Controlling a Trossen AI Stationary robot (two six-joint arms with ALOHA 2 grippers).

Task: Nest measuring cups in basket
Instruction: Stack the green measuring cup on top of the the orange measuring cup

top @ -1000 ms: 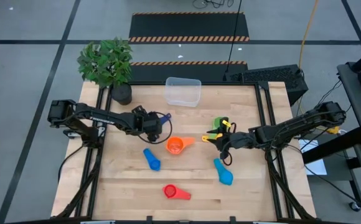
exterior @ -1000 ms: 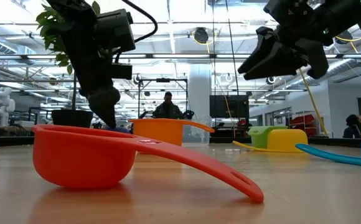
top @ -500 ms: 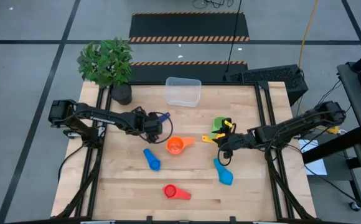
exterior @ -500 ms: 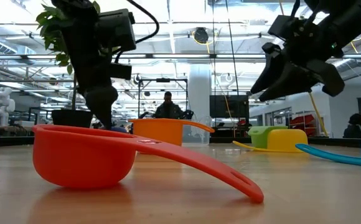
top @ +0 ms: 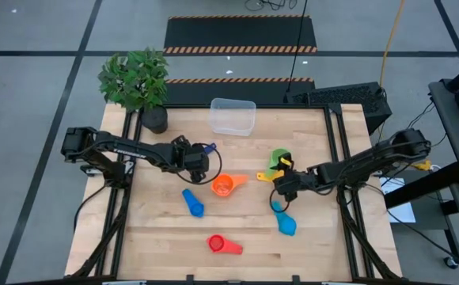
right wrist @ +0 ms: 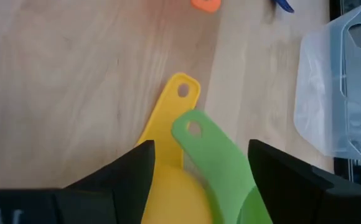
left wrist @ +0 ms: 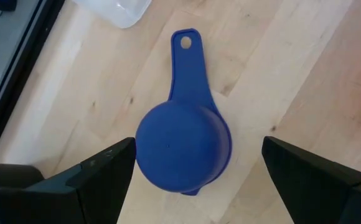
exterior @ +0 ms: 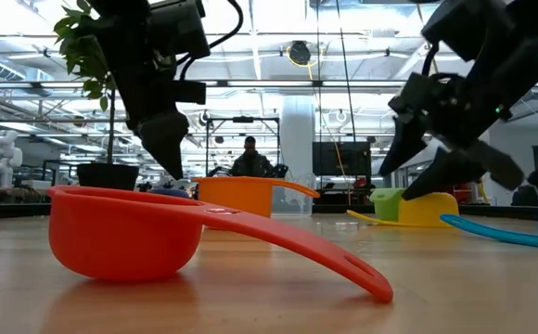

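My right gripper [top: 279, 184] hangs open, low over the yellow cup [right wrist: 168, 124] and the green cup [right wrist: 215, 152]. Its fingers stand on either side of them, and the green handle lies across the yellow cup. My left gripper [top: 197, 161] is open above the dark blue cup [left wrist: 183, 146], which rests on the table with a finger on each side and its handle toward the clear basket [top: 233, 116]. The orange cup [top: 224, 185], a blue cup [top: 191, 203], a light blue cup [top: 284, 221] and the red cup [top: 221, 245] lie loose on the wood.
A potted plant [top: 141, 85] stands at the table's far left corner, beside the basket. In the low view the red cup [exterior: 130, 237] lies close to the camera. People show in the room beyond the table. Bare wood lies at the near left and near right.
My right gripper has come down toward the yellow and green cups and tipped further downward. Its fingers have spread wider. The cups have kept their places.
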